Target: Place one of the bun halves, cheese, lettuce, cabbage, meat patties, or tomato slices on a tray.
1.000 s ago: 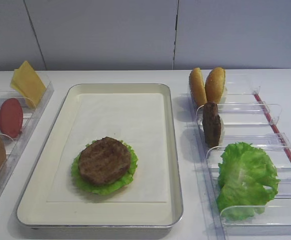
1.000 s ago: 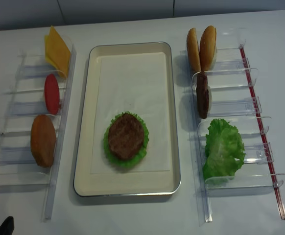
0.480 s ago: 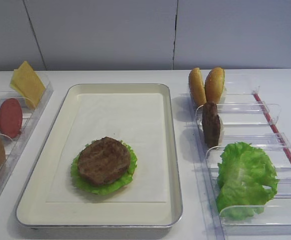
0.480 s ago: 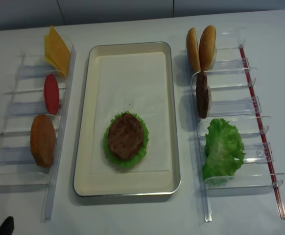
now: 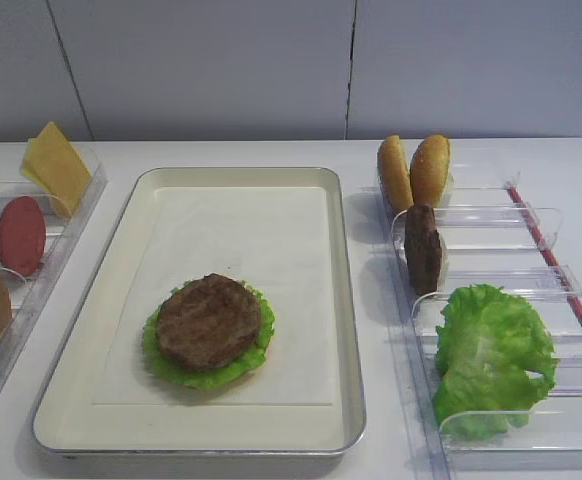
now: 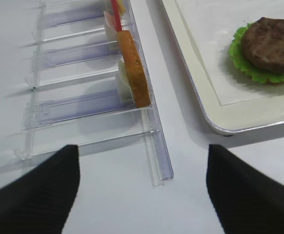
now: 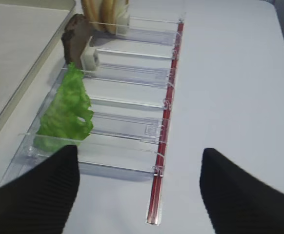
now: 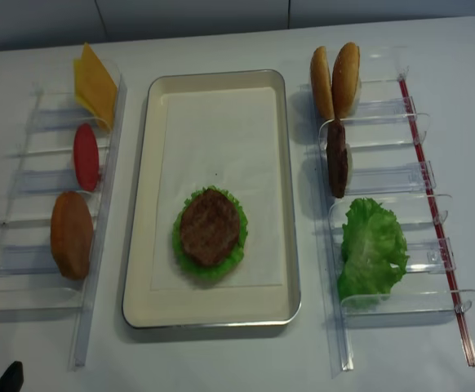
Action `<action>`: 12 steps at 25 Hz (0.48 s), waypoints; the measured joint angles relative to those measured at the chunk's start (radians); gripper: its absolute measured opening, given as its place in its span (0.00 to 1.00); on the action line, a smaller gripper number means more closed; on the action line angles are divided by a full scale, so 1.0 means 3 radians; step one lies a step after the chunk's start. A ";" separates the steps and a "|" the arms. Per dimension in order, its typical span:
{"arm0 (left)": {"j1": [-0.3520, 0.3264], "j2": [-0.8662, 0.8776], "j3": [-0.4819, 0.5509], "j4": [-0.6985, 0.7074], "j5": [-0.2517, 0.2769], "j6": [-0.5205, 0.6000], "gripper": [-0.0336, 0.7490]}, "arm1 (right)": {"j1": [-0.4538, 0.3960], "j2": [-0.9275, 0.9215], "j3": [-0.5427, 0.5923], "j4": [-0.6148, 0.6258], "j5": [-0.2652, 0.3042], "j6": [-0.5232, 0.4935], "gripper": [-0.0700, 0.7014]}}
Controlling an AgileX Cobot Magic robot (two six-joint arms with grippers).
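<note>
Only the wrist views show the grippers clearly: the right gripper (image 7: 137,187) has its dark ribbed fingers standing apart over bare table beside the right rack (image 7: 132,105), holding nothing; the left gripper (image 6: 139,187) is likewise spread and unloaded near the left rack (image 6: 78,105). The overhead views show the whole layout instead. On the cream, metal-rimmed tray (image 8: 282,196), a rough, dark-brown meat patty (image 8: 210,226) lies flat on frilly green lettuce (image 8: 179,245), toward the near end of the paper liner. A second patty (image 8: 336,159) stands on edge in the clear right rack, between two bun halves (image 8: 335,79) and a lettuce leaf (image 8: 372,247). The left rack holds cheese (image 8: 95,82), a tomato slice (image 8: 86,157) and a bun half (image 8: 71,234).
</note>
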 joint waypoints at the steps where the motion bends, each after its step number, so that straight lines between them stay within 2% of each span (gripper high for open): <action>1: 0.0000 0.0000 0.0000 0.0000 0.0000 0.0000 0.69 | -0.0081 0.0000 0.0000 0.0000 0.0000 0.0000 0.80; 6: 0.0000 0.0000 0.0000 0.0000 0.0000 0.0000 0.69 | -0.0398 0.0000 0.0000 0.0000 0.0000 0.0000 0.72; 12: 0.0000 0.0000 0.0000 0.0000 0.0000 0.0000 0.69 | -0.0413 0.0000 0.0000 0.0005 0.0000 0.0000 0.63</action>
